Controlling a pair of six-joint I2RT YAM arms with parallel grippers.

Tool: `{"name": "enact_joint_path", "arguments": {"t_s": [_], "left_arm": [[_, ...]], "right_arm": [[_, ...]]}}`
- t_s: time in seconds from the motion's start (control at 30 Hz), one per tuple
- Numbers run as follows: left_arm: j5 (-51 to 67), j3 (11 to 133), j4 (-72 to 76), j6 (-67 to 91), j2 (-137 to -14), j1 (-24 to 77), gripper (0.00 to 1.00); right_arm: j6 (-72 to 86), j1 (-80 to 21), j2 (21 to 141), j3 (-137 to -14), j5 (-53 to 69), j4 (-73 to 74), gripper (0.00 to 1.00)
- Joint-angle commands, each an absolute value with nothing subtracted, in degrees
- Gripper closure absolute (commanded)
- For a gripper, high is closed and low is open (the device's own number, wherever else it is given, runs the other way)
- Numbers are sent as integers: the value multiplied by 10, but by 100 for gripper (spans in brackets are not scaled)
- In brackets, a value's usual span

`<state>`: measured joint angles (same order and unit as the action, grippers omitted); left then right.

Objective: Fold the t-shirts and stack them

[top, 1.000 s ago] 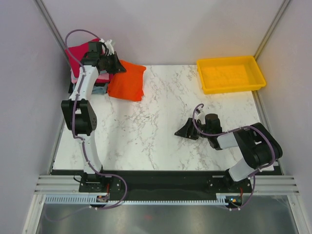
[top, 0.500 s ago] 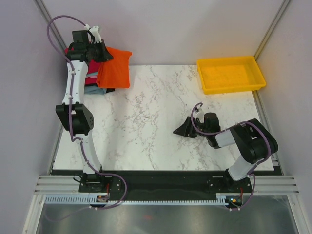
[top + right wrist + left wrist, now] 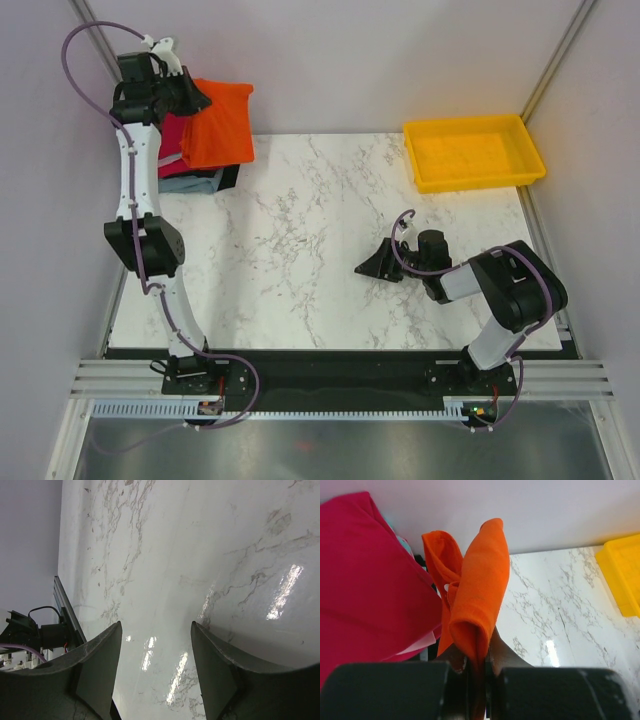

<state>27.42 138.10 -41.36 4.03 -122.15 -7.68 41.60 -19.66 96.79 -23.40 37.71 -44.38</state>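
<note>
My left gripper [image 3: 190,97] is raised at the far left corner and shut on the folded orange-red t-shirt [image 3: 220,128], which hangs from it above the table's back edge. In the left wrist view the gripper [image 3: 479,666] pinches the orange-red t-shirt [image 3: 477,595] between its jaws. The crimson t-shirt [image 3: 367,585] tops a stack [image 3: 172,135] just to the left, with pink, grey-blue and black layers [image 3: 200,180] under it. My right gripper [image 3: 372,268] rests open and empty low over the marble table [image 3: 300,250]; its fingers [image 3: 95,670] frame bare marble.
A yellow plastic tray [image 3: 473,152] stands at the back right corner. Grey walls close the back and both sides. The right arm lies along the table's right front.
My left gripper has lifted the orange-red t-shirt off the table and carried it up and to the left, toward the stack. The right arm has barely moved.
</note>
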Motion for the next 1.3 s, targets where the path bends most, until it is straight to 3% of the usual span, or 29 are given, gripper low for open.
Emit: {"name": "enact_joint_path", "arguments": {"t_s": [0.0,0.67,1.27], "left_arm": [[318,1418,-338,62,-1172,-91,98],[345,1412,-272,76,-1153,-130,98],[376,1436,-253,63,-1220,-149,98]], "right_arm": [[406,-197,986,-235,368,-431,34],[411,-199,998,-239,374,-435,34],[415,-200,1011,-245,380,-438,35]]}}
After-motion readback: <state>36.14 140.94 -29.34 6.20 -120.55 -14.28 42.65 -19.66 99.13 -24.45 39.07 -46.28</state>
